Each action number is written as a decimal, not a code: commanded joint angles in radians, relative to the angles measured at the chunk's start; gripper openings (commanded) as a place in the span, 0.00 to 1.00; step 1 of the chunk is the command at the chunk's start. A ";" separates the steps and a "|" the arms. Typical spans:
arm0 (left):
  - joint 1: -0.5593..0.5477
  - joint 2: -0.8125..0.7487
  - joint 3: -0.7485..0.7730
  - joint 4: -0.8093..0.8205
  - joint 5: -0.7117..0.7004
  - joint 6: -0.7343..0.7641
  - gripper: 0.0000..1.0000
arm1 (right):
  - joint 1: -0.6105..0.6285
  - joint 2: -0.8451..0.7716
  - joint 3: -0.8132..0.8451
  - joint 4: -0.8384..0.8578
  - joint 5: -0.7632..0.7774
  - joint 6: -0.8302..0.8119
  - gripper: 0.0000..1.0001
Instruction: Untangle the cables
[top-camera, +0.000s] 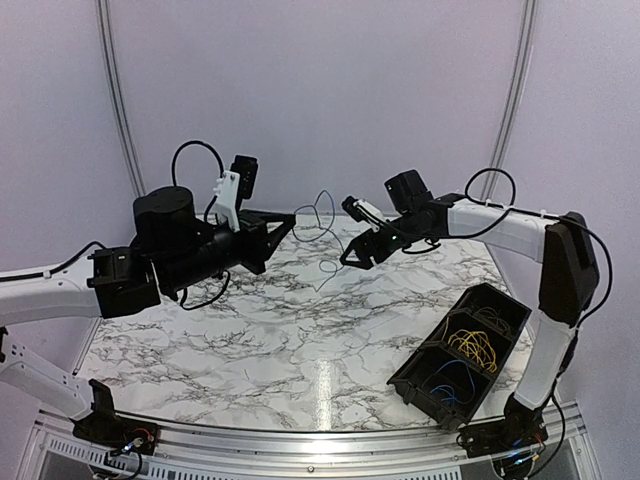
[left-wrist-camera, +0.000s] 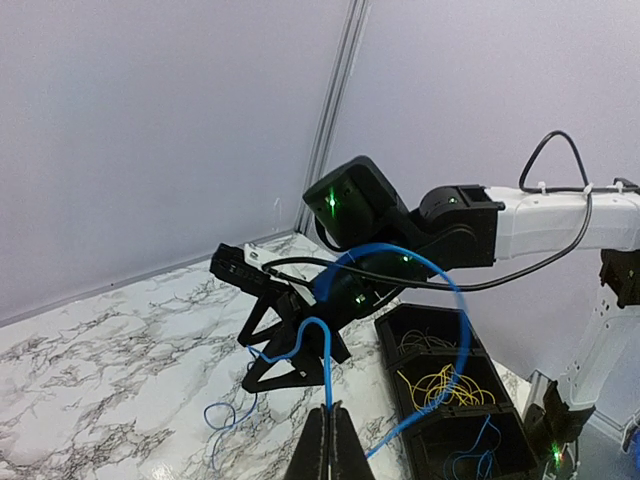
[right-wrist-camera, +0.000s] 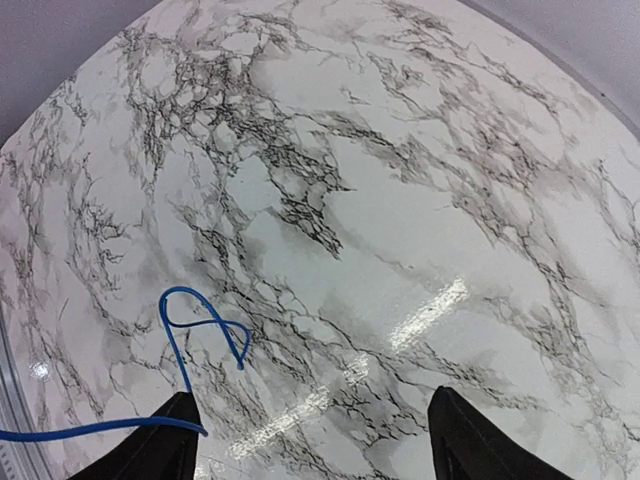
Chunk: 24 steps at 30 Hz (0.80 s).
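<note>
A thin blue cable (top-camera: 322, 205) hangs in the air over the far middle of the marble table (top-camera: 250, 330). My left gripper (top-camera: 291, 226) is shut on it. In the left wrist view the shut fingertips (left-wrist-camera: 330, 440) pinch the blue cable (left-wrist-camera: 328, 370), which bends over above them and sweeps round in a wide arc. My right gripper (top-camera: 357, 253) stands open just right of the hanging cable. In the right wrist view the blue cable (right-wrist-camera: 200, 322) makes a small loop and runs past the left fingertip (right-wrist-camera: 165, 435). Nothing sits between the right gripper's (right-wrist-camera: 315, 445) fingers.
A black bin (top-camera: 428, 355) with three compartments lies tilted at the table's right front. Yellow cables (top-camera: 472, 348) fill the middle compartment, blue cables (top-camera: 450, 380) the near one, dark ones the far one. The same bin (left-wrist-camera: 400, 345) shows beside my left fingers.
</note>
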 joint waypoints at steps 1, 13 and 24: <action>-0.001 -0.058 -0.013 0.067 -0.038 0.033 0.00 | -0.062 -0.066 -0.037 0.014 0.054 -0.025 0.79; -0.001 -0.054 -0.039 0.079 -0.037 0.043 0.00 | -0.092 -0.201 -0.054 -0.019 -0.303 -0.251 0.65; -0.001 0.003 -0.013 0.078 0.064 0.033 0.00 | 0.059 -0.270 -0.086 -0.040 -0.456 -0.338 0.74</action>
